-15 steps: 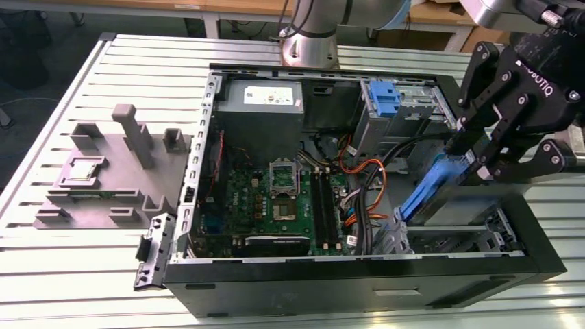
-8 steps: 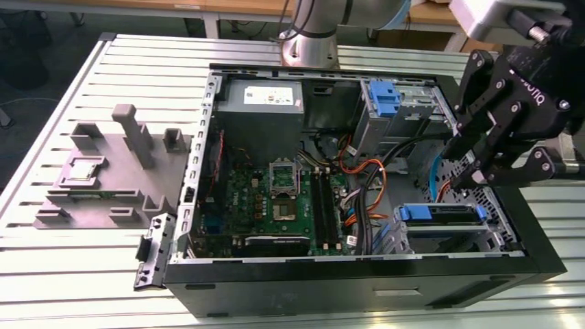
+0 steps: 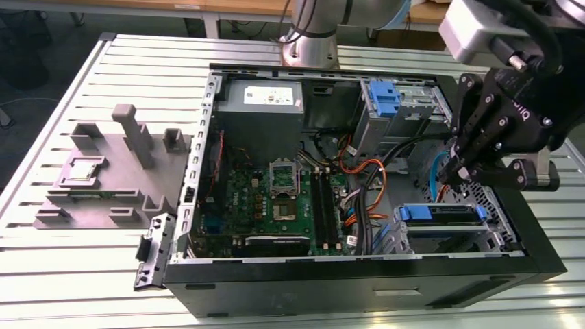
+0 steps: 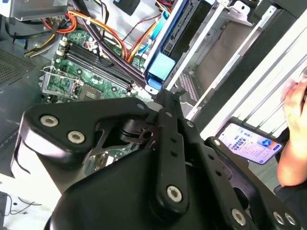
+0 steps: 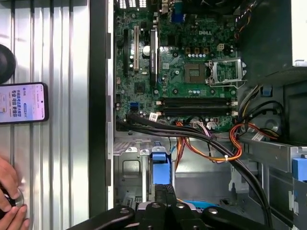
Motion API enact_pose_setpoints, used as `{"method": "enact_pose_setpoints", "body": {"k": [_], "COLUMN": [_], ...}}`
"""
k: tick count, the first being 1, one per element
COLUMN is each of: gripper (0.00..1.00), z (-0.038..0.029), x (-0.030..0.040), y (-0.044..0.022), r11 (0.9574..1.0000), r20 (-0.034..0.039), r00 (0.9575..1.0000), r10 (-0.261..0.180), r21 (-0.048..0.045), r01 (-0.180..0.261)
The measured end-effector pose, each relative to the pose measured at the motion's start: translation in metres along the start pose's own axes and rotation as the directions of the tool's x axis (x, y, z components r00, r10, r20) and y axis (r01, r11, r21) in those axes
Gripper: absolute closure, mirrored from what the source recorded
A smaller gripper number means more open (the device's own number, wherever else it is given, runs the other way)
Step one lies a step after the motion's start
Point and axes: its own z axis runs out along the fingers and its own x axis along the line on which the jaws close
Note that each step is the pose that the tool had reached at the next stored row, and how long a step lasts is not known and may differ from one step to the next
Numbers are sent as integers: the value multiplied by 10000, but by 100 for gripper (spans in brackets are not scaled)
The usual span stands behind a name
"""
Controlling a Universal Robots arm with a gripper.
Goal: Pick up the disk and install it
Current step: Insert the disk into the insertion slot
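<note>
While over the open case (image 3: 366,273), gripper (image 3: 451,179) near the disk (image 3: 440,213), grip state untellable.

One disk (image 3: 440,213) — one phone (image 5: 23,103), one computer case (image 3: 366,277).

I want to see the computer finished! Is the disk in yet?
Nearly, it seems. The disk already sits in its slot inside the computer case. The gripper hovers just above it. I can't tell whether it is pushed fully home.
</note>
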Motion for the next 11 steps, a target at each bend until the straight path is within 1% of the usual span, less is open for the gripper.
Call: {"method": "enact_pose_setpoints", "body": {"k": [1, 2, 5, 11], "gripper": [87, 90, 90, 90], "z": [12, 22, 65, 173], "x": [0, 0, 3, 6], "y": [-1, -2, -3, -6], "r11": [10000, 10000, 9999, 9999], "r20": [-12, -23, -26, -27], "r00": [10000, 10000, 10000, 10000], "r10": [0, -2, -4, -4], "r21": [19, 46, 115, 127], "r01": [0, 2, 4, 5]}}
